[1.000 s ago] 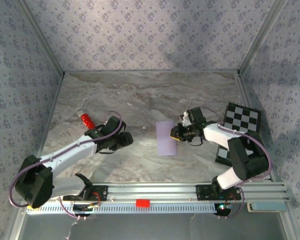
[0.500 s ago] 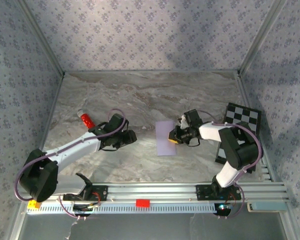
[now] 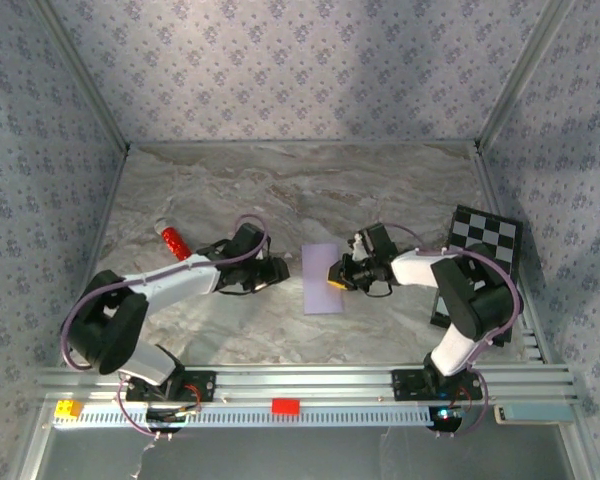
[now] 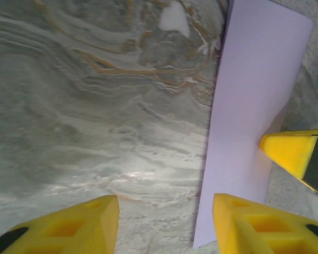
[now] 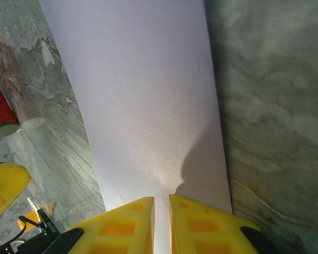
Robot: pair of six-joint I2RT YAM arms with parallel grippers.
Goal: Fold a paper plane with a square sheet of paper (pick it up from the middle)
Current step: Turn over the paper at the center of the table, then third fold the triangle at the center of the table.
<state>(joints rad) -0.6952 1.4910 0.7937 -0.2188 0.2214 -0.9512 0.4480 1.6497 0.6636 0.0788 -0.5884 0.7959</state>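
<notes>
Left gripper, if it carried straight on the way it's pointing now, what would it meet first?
Probably the square sheet of paper: the open left gripper points at its nearer edge, with only bare table between. Depth is unclear, so it might pass just above. The right gripper sits beyond.

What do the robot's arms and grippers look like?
The left arm and right arm are white tubes linked by chunky black joints, with a purplish cable looping alongside. The left gripper and right gripper each have two bright yellow, wedge-shaped fingers with sunken square pockets and black patches.
</notes>
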